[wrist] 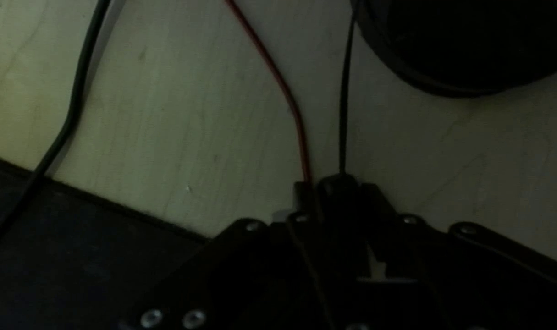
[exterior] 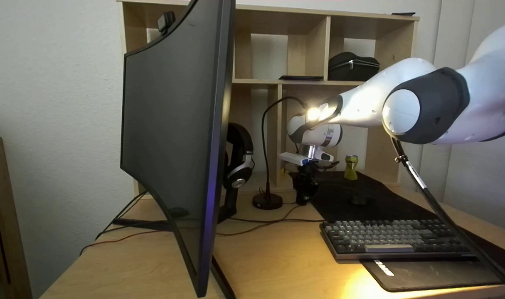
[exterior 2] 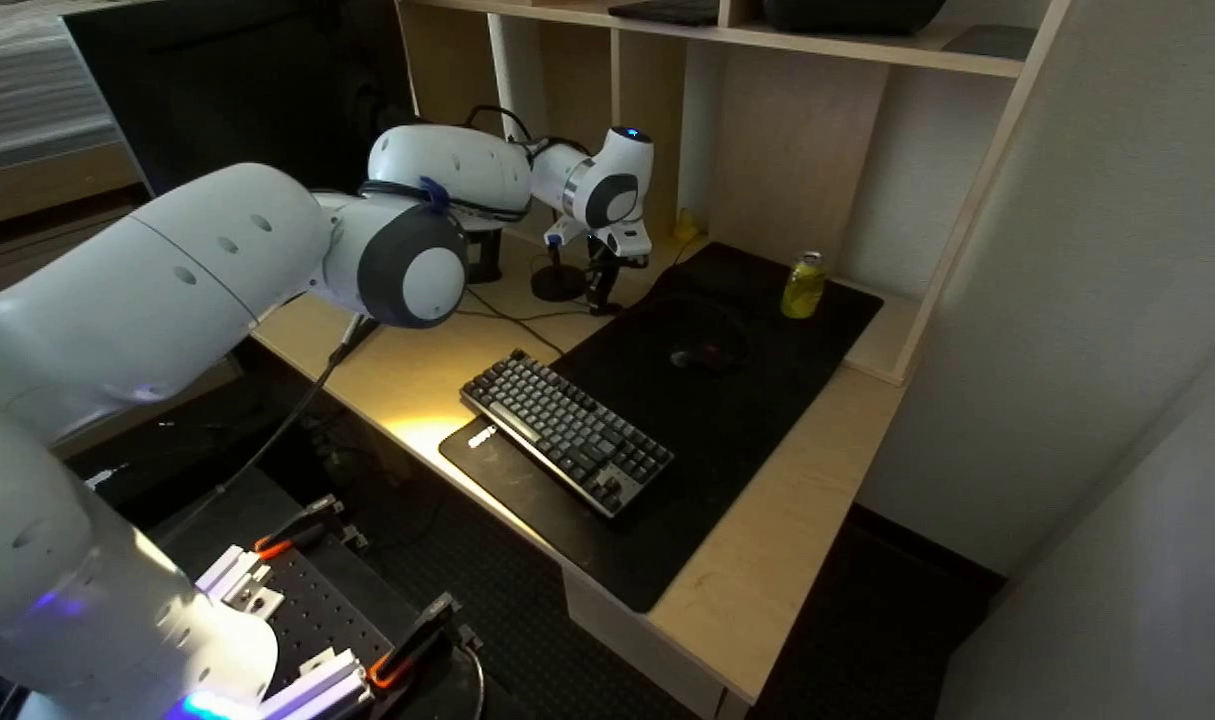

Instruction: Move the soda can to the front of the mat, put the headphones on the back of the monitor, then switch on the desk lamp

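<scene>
In an exterior view the lamp (exterior: 267, 202) is lit and curves over toward the arm (exterior: 360, 107); touching or apart, I can't tell. A careless lift could knock it down. The headphones (exterior: 241, 172) hang behind the monitor (exterior: 173, 108).

In an exterior view the can (exterior 2: 803, 288) stands upright on the mat (exterior 2: 712, 440), well apart from the keyboard (exterior 2: 567, 430); a wide swing might topple it.

In the wrist view the pincer (wrist: 338, 189) looks closed on what I take for the switch (wrist: 338, 184) on a black cord (wrist: 344, 101). Another press could kill the light; pulling away before letting go could drag the lamp, or snag the red wire (wrist: 298, 118).
</scene>
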Robot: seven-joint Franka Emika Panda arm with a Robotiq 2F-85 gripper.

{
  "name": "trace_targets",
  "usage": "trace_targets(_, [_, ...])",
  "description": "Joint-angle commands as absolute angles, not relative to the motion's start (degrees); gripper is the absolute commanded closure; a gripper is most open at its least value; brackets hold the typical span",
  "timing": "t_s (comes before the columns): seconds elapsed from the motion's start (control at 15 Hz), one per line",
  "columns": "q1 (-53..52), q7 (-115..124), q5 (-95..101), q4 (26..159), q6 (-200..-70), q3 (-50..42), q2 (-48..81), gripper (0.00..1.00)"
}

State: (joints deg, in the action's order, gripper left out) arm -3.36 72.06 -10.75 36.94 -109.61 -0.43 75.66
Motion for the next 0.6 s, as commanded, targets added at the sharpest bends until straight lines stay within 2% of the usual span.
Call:
trace_targets(0.0, [-1.6,72.8,-12.0,37.3,-109.0,0.0,73.8,0.35])
trace_targets(0.33, [0.9,70.8,-14.6,39.5,-107.6,1.6,69.0,0.02])
trace_targets(0.47, [0.1,72.4,-13.9,36.4,-108.6,0.3,71.5,0.0])
trace_targets(0.53, [0.3,72.4,-14.0,36.4,-108.2,0.4,70.9,0.05])
